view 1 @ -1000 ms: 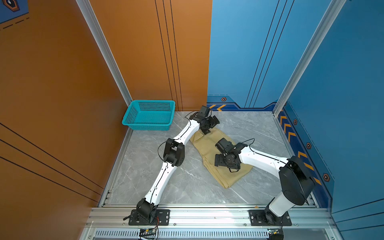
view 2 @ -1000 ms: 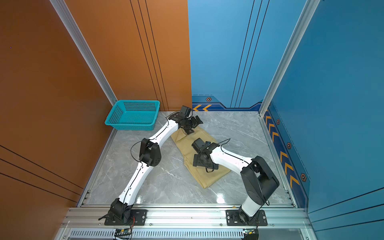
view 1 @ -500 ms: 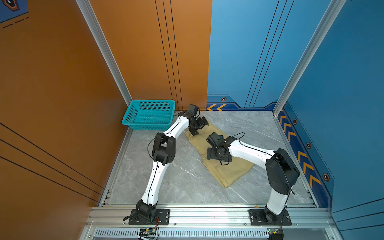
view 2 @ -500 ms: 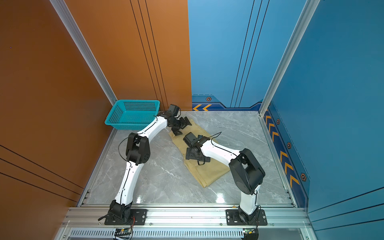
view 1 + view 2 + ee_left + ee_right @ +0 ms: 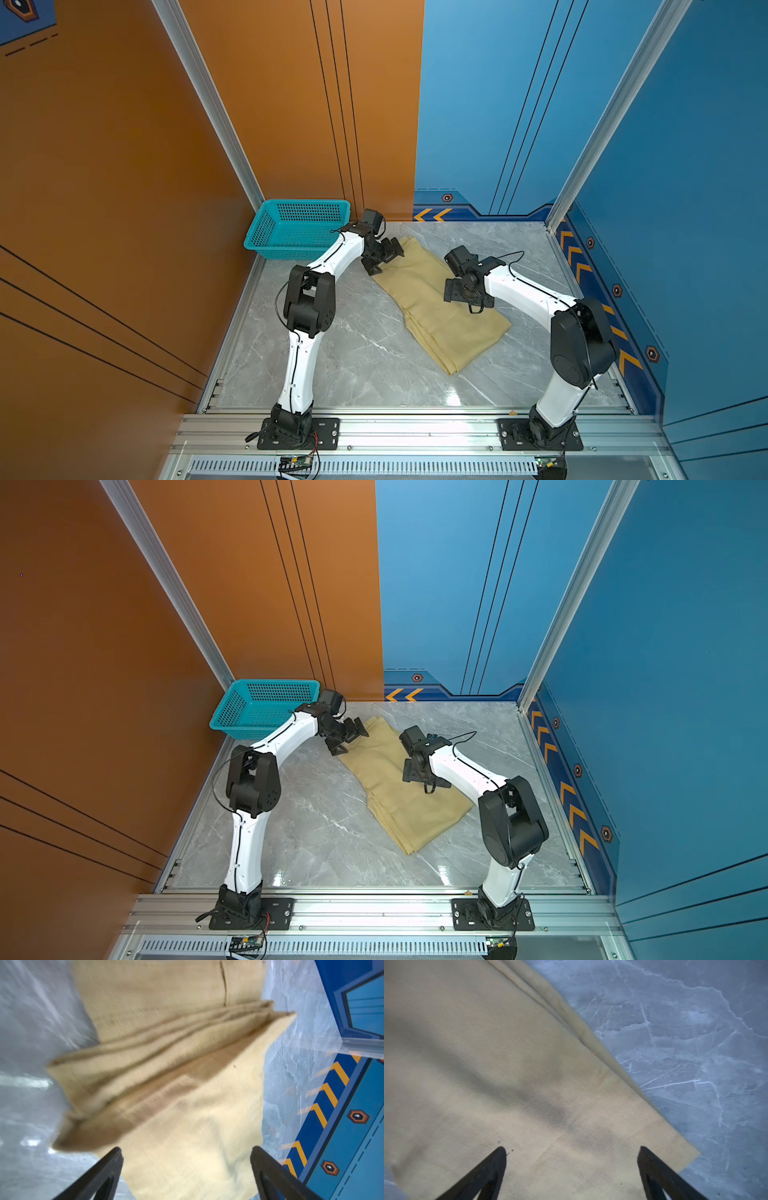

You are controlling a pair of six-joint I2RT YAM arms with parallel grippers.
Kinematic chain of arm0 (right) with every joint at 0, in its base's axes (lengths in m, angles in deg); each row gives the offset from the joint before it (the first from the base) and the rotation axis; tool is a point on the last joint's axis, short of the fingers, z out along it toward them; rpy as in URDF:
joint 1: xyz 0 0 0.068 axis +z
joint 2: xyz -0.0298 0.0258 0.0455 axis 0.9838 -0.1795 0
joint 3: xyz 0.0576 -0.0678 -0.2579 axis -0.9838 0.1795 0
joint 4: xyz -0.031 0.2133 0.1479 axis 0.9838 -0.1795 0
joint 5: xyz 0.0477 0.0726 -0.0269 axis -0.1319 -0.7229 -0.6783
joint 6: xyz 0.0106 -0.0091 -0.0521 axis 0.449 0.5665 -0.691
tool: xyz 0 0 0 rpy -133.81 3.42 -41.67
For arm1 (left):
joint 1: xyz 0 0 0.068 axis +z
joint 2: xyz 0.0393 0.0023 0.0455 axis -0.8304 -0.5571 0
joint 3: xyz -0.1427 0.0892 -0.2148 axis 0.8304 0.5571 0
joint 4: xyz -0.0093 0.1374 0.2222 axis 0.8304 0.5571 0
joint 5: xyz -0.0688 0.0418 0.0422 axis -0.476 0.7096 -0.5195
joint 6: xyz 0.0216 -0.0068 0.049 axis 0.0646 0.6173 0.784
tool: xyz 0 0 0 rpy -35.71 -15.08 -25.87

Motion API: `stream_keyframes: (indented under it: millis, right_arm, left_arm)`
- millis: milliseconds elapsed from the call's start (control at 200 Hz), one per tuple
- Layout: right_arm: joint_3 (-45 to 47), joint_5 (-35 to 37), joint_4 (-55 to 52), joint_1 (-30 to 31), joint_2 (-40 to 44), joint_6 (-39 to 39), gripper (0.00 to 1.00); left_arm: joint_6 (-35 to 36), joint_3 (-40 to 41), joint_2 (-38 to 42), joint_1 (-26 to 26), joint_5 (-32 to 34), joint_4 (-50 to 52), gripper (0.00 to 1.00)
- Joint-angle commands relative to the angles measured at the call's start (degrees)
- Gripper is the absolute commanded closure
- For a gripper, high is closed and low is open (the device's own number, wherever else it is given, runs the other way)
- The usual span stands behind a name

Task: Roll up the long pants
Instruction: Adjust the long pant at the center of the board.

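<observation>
The pants are seen folded lengthwise into a long tan strip. They are laid flat and unrolled, diagonally on the marble table, from just right of the basket at upper centre-left down towards the lower centre in both top views. The left gripper is held at the strip's upper end, by its left edge. In the left wrist view its jaws are spread wide, stacked fold edges are seen ahead of them, and nothing is gripped. The right gripper is poised over the strip's right edge near its middle. Its jaws are likewise spread, with flat cloth seen between them and nothing clasped. Whether the cloth is touched cannot be told.
</observation>
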Motion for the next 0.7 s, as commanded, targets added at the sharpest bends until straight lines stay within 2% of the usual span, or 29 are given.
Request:
stream_keyframes:
  millis: [0, 215, 450, 691]
  right_arm:
    - [2.7, 2.5, -3.1, -0.9, 2.0, -3.1, 0.00]
    - [6.1, 1.9, -1.9, -2.2, 2.3, -3.7, 0.00]
    - [9.6, 0.3, -2.0, -2.4, 3.3, -3.4, 0.00]
    - [14.0, -2.3, -1.4, 1.2, 5.6, -1.8, 0.00]
  left_arm:
    - [-0.1, 1.9, 4.0, -4.2, -0.2, 1.0, 0.01]
    - [0.2, 3.6, 5.2, -9.2, 6.8, 1.0, 0.02]
    - [-0.7, -2.6, -6.3, -7.4, 5.5, 1.0, 0.01]
    - [-2.7, -13.5, -15.8, -5.4, 4.2, 1.1, 0.01]
